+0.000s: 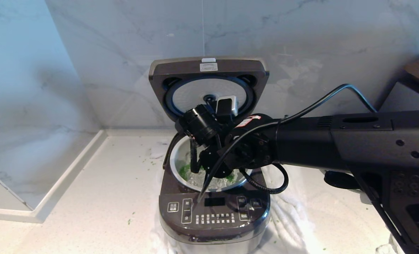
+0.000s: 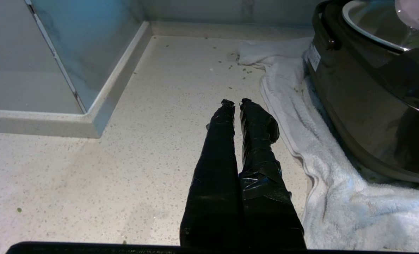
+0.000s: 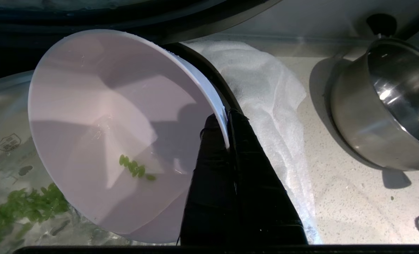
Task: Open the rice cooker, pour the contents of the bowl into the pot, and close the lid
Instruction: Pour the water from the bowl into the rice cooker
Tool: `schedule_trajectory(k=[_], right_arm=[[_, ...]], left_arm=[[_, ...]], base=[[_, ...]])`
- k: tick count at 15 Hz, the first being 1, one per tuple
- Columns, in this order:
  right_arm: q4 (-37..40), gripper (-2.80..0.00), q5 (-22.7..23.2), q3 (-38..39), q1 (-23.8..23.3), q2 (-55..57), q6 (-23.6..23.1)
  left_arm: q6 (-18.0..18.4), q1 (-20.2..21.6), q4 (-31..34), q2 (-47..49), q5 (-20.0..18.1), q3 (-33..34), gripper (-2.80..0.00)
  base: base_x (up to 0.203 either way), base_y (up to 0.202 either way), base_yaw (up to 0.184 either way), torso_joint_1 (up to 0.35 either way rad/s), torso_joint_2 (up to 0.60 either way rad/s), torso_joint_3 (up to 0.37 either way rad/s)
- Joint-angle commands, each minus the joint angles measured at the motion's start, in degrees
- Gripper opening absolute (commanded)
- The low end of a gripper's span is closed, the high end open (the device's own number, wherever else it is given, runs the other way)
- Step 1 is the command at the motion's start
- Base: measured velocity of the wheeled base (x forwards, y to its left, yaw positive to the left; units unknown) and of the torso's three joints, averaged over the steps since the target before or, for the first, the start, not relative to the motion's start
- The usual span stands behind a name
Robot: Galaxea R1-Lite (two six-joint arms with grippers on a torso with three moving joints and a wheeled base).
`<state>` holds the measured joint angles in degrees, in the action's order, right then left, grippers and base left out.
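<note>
Right gripper (image 3: 227,121) jaws pinch the tipped bowl (image 3: 117,130) over the pot (image 1: 176,157) (left gripper (image 2: 236,103) jaws pressed together).

From the head view, the right arm (image 1: 336,141) blocked most of the pot (image 1: 177,158), so the bowl (image 3: 117,134) was hidden there. The steel pan (image 3: 389,106) got cut off at the right wrist view's edge, and the button labels on the rice cooker (image 1: 213,215) were too tiny to read.

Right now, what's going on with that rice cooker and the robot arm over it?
The right gripper is shut on the rim of the small pink bowl, tipping it over the open dark brown rice cooker. Most of the green chopped bits lie in the pale inner pot; a few cling inside the bowl. The lid stands upright. The left gripper is shut, idle over the counter.
</note>
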<state>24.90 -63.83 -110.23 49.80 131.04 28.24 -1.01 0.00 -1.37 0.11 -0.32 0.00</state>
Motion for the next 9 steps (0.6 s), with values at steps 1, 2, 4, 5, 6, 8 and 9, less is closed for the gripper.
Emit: schedule_trajectory(k=[1, 2, 4, 5, 6, 8, 9], right_arm=[[0.0, -2.8, -0.9, -0.1, 0.4, 0.4, -0.5], [-0.7, -2.8, -1.6, -0.2, 0.8, 0.4, -1.2], [-2.8, -2.8, -3.6, -0.1, 1.7, 0.3, -3.8], [-3.8, -2.8, -4.3, -0.1, 2.0, 0.4, -4.9], [-4.7, -2.8, -4.7, 0.1, 2.4, 0.3, -6.0], [-5.1, -2.8, -6.1, 0.3, 2.7, 0.5, -6.9], [-5.1, -2.8, -6.8, 0.6, 2.8, 0.7, -7.5]], left_arm=[[0.0, 0.0, 0.0, 0.0, 0.0, 0.4, -2.8], [0.0, 0.0, 0.0, 0.0, 0.0, 0.4, -2.8], [0.0, 0.0, 0.0, 0.0, 0.0, 0.4, -2.8], [0.0, 0.0, 0.0, 0.0, 0.0, 0.4, -2.8], [0.0, 0.0, 0.0, 0.0, 0.0, 0.4, -2.8], [0.0, 0.0, 0.0, 0.0, 0.0, 0.4, -2.8], [0.0, 0.0, 0.0, 0.0, 0.0, 0.4, -2.8]], base=[[0.0, 0.0, 0.0, 0.0, 0.0, 0.0], [0.0, 0.0, 0.0, 0.0, 0.0, 0.0], [0.0, 0.0, 0.0, 0.0, 0.0, 0.0], [0.0, 0.0, 0.0, 0.0, 0.0, 0.0], [0.0, 0.0, 0.0, 0.0, 0.0, 0.0], [0.0, 0.0, 0.0, 0.0, 0.0, 0.0], [0.0, 0.0, 0.0, 0.0, 0.0, 0.0]])
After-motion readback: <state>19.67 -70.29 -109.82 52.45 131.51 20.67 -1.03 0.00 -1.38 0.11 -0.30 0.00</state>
